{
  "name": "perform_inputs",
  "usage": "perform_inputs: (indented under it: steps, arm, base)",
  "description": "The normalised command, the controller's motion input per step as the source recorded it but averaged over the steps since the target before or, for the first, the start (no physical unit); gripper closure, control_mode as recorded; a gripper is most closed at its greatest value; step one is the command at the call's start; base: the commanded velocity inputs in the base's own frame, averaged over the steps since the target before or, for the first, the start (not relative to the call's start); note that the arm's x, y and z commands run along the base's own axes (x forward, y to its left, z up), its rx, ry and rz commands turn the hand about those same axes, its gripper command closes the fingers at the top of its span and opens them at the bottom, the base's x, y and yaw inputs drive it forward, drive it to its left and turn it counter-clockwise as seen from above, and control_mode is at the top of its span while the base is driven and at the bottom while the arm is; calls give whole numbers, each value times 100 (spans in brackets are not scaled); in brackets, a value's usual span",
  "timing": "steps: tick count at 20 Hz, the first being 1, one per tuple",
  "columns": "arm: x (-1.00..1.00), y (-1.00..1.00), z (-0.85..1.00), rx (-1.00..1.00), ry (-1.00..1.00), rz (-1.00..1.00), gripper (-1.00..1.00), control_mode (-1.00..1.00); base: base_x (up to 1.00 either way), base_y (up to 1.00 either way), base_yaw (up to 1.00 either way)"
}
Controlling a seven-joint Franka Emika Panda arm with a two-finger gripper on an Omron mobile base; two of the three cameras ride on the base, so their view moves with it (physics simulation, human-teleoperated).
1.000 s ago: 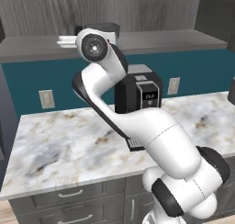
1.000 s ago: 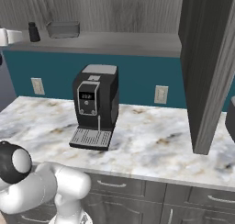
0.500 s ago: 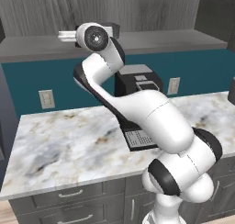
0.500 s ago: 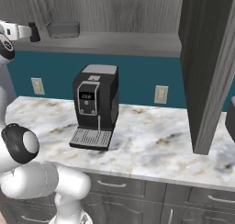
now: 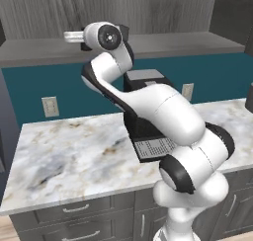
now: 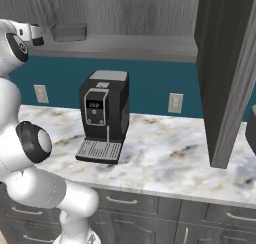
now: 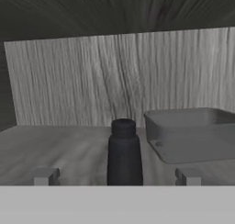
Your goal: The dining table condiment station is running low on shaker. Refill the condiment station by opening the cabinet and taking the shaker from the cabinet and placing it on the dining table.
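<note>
Reaching into the cabinet [image 6: 125, 18], the gripper [image 7: 117, 176] stands spread wide around the shaker [image 7: 124, 153], which should stay centred between fingers clear of the tray [image 7: 193, 133] before clamping

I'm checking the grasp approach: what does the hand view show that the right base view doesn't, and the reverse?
The hand view alone shows the black shaker standing upright midway between the two open fingers, just left of the grey tray.

The right base view alone shows the coffee machine on the marble counter and the open cabinet door.

Both show the tray on the cabinet shelf and the wood-grain back wall.
</note>
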Motion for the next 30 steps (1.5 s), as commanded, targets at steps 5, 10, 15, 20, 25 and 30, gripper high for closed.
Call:
perform_inputs:
  steps: [5,10,15,20,25,30]
  arm:
    - [29,0,-7,0,0,8,-100,-100]
    - [13,0,-13,0,0,6,-100,-100]
    - [11,0,-11,0,0,5,-100,-100]
    - [16,0,-5,0,0,4,-100,-100]
    - [19,0,0,0,0,1,-100,-100]
    - [30,0,0,0,0,0,-100,-100]
  base:
    - [0,0,0]
    - [0,0,0]
    - [0,0,0]
    - [0,0,0]
    - [0,0,0]
    - [0,0,0]
